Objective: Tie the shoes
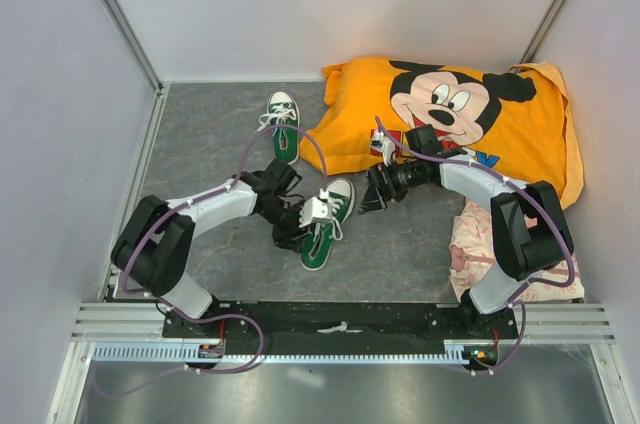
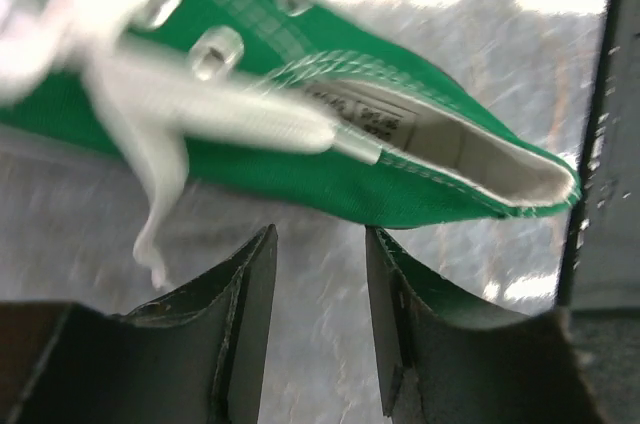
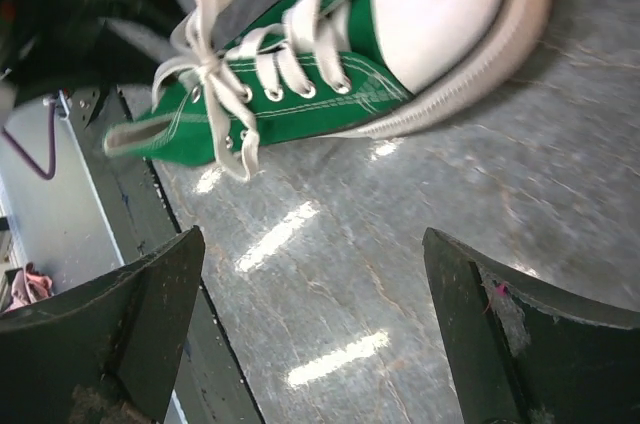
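Two green sneakers with white toe caps lie on the grey tabletop. One shoe (image 1: 283, 124) lies at the back, its laces spread loose. The other shoe (image 1: 328, 222) lies in the middle between my grippers. My left gripper (image 1: 297, 221) is at this shoe's left side, by the heel. In the left wrist view the left gripper (image 2: 320, 244) is open and empty just below the shoe's heel opening (image 2: 470, 159), with blurred white laces (image 2: 160, 104) at upper left. My right gripper (image 1: 372, 194) is by the toe. It is wide open and empty (image 3: 312, 254), above bare table, below the shoe (image 3: 320, 74) with its knotted laces (image 3: 205, 69).
An orange Mickey Mouse pillow (image 1: 470, 114) fills the back right, right behind my right arm. A pink cloth (image 1: 485, 244) lies at the right by the right arm's base. Walls close in the left, back and right. A black rail (image 1: 340, 319) runs along the front edge.
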Available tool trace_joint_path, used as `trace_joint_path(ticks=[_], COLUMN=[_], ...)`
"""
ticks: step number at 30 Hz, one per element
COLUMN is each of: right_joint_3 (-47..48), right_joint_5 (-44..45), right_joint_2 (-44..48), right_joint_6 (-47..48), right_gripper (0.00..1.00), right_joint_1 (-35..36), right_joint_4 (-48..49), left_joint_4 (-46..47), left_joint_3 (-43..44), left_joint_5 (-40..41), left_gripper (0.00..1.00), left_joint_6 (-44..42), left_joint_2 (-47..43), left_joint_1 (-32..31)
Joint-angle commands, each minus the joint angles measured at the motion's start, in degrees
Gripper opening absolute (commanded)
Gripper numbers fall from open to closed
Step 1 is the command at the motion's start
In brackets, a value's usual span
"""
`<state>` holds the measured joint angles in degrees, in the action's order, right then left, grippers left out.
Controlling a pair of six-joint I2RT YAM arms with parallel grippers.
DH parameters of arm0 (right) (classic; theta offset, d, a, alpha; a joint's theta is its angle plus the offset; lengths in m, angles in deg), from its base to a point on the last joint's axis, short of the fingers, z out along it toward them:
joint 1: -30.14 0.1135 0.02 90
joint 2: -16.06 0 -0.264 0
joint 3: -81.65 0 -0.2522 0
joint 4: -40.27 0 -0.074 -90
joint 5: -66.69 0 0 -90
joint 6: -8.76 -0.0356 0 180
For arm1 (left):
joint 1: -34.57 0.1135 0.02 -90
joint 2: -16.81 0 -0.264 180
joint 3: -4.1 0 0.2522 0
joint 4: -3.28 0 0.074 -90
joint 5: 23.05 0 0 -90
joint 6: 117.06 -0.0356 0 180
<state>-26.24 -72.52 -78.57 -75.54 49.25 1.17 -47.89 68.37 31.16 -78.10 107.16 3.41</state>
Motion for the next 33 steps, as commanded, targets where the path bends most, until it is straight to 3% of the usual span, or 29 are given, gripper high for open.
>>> trace_joint_path(ticks=[1,7,13,14,15,17,22,26,29,33], right_joint_3=[1.4,-1.2,-0.9,-0.6,-0.3,1.1,4.8,5.0,1.9,-3.3], right_joint_5=[1.3,2.1,4.1,4.4,5.2,6.4,11.4,15.1,17.1,21.8], right_joint_2=[1.4,3.7,8.6,9.2,10.6,11.7,14.6,16.8,20.4,25.2], right_joint_6=[-0.6,0.2,0.0,-0.2,-0.4,-1.8,-5.6,-6.4,-4.6,-2.9], right_gripper=[0.98,0.98,0.98,0.98,0.98,0.98,0.98,0.98,0.98,0.98], right_joint_1=[-1.6,-2.7,-3.2,-3.5,-3.6,-4.3,-8.5,-10.8,-11.1,-11.6], right_joint_4=[-0.1,-0.1,-0.1,-0.1,-0.1,-0.1,-0.3,-2.6,-3.9,-4.6], left_joint_4=[5.7,12.3,9.8,9.8,9.6,8.8,1.6,-6.1,-7.8,-7.5], left_joint_3=[0.8,0.7,-0.4,-0.3,1.0,3.5,17.9,26.7,26.8,20.2], left_joint_5=[-1.6,-1.7,-7.0,-8.1,-8.7,-8.8,-9.4,-5.9,-2.6,6.6], left_gripper=[0.47,0.47,0.54,0.6,0.86,0.97,0.99,0.99,0.99,0.99], left_joint_6=[7.6,14.3,20.7,22.5,26.2,30.2,39.3,45.0,46.6,45.4], left_joint_2=[-0.6,-1.2,-11.0,-14.9,-16.5,-19.4,-16.2,-11.5,-11.7,-13.9], left_joint_1=[-6.4,-11.9,-5.0,-3.4,-1.6,3.9,19.2,26.7,30.0,30.2])
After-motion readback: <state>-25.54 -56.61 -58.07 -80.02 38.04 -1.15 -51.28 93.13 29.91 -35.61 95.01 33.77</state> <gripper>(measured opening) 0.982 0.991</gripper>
